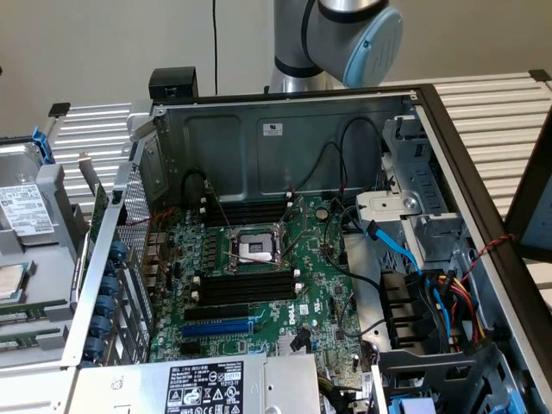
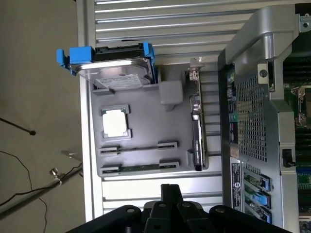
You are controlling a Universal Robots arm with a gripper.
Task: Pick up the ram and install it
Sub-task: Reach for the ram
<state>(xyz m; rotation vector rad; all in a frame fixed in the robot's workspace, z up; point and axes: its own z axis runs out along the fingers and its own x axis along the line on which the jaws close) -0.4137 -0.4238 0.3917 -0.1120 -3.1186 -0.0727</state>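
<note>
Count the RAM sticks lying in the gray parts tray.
2. Both lie parallel in the gray tray: one ram stick beside the CPU, the other ram stick beyond it, at the tray edge farthest from the hard drive. The upright expansion card may hide more.

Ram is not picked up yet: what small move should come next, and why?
Probably open the hand and lower it toward the ram: the hand is shut and empty, well apart from the ram, which lies in the grey tray.
</note>
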